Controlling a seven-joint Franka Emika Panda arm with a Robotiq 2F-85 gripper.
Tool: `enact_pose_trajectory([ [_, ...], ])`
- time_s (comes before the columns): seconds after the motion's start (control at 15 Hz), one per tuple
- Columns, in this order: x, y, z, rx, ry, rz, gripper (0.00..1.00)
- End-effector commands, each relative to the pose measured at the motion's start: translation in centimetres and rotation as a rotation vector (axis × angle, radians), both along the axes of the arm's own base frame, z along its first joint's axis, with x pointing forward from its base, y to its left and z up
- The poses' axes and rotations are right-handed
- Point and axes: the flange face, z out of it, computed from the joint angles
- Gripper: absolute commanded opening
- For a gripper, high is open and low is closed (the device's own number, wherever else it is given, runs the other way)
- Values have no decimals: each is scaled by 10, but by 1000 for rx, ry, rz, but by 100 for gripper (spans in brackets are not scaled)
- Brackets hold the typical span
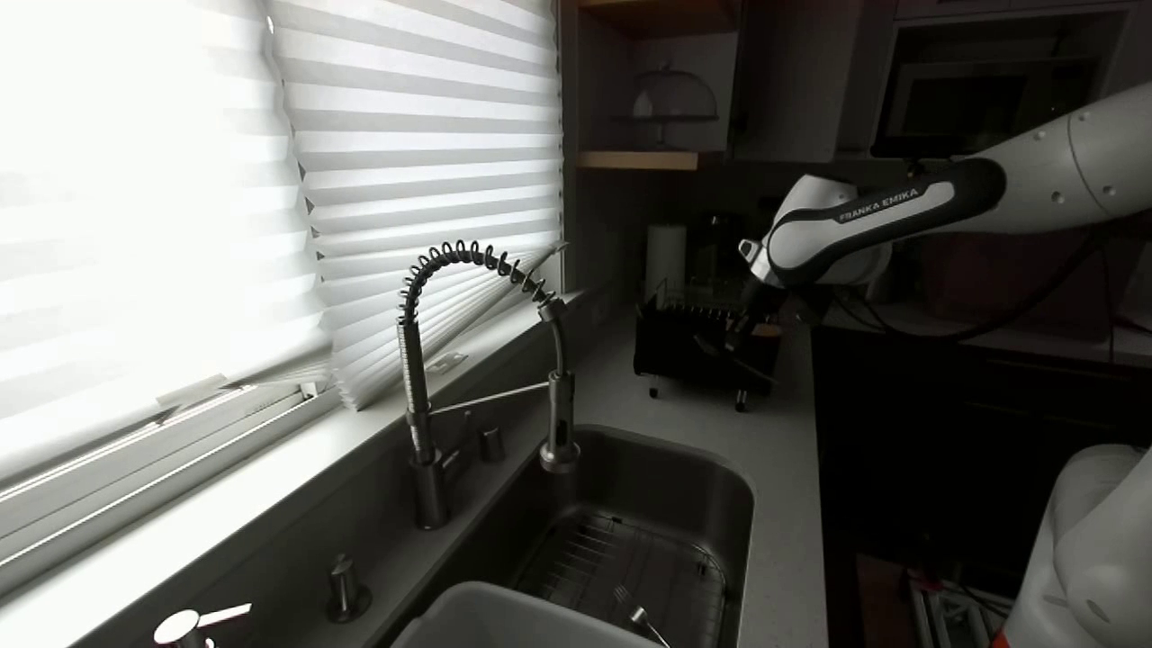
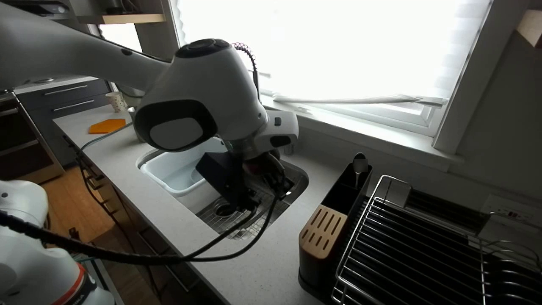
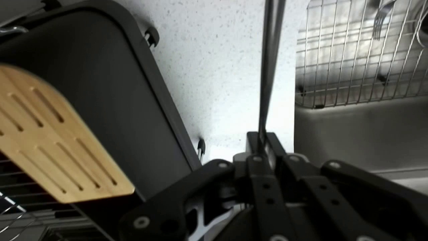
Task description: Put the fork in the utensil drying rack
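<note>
Above the counter (image 3: 227, 77), your jaws pinched a metal utensil (image 3: 269, 67), presumably for lowering into the holder (image 3: 117, 97).

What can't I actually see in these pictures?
Metal utensil in the gripper: far end cut off by the wrist view's top edge; too dark in an exterior view.
Fork in the sink: handle's end cut off by the wrist view's top edge and an exterior view's bottom edge.
Beneath the slotted wooden top: hidden by it in an exterior view.
</note>
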Motion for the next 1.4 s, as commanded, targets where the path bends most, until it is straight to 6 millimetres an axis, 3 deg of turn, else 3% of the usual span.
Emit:
enact_pose_trajectory([
  [0.0, -9, 5, 44, -34, -140, -38, 2],
  [0.27, 0, 6, 76, -109, -279, -82, 2],
  [0.33, 6, 6, 72, -112, -277, -85, 2],
  [0.4, -1, 5, 75, -108, -261, -68, 7],
  [0.8, 5, 8, 74, -110, -271, -73, 7],
  [0.87, 12, 0, 77, -143, -328, -111, 2],
  [1.07, 25, -15, 94, -208, -501, -182, 2],
  [1.33, 43, -32, 86, -220, -604, -291, 2],
])
